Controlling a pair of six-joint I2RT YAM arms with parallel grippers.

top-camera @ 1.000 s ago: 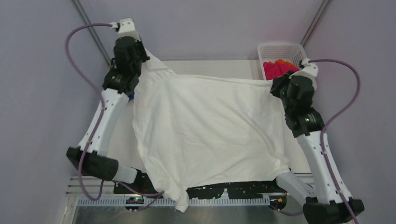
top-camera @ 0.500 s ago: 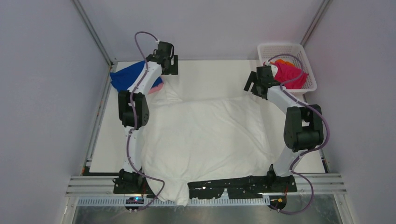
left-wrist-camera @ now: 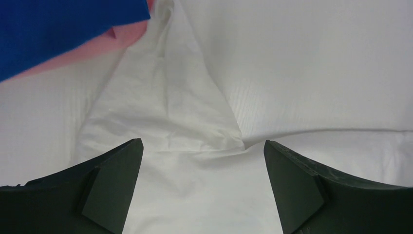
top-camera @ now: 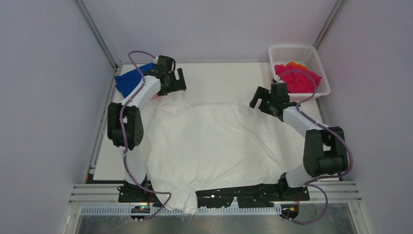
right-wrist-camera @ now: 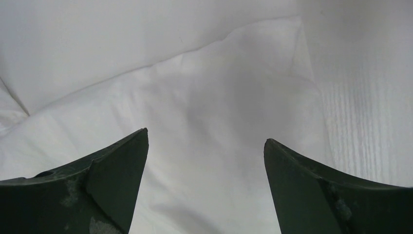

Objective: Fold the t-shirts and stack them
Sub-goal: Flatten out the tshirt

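Note:
A white t-shirt (top-camera: 214,146) lies spread over the table, its near side hanging over the near edge. My left gripper (top-camera: 178,80) hovers open over the shirt's far left sleeve (left-wrist-camera: 170,122), jaws wide apart with nothing between them. My right gripper (top-camera: 258,100) stands open over the shirt's far right corner (right-wrist-camera: 219,112), also holding nothing. A royal blue t-shirt (top-camera: 129,80) lies on a pale pink one (left-wrist-camera: 107,44) at the far left. Magenta (top-camera: 297,78) and orange (top-camera: 294,64) shirts sit in the basket.
The white mesh basket (top-camera: 292,48) stands at the far right corner. A strip of bare white table (top-camera: 219,75) runs along the back between the arms. Grey walls close in both sides.
Both grippers have opened and let go of the white shirt's top corners. The shirt, held up before, now lies on the table. Both arms have lowered and drawn slightly back.

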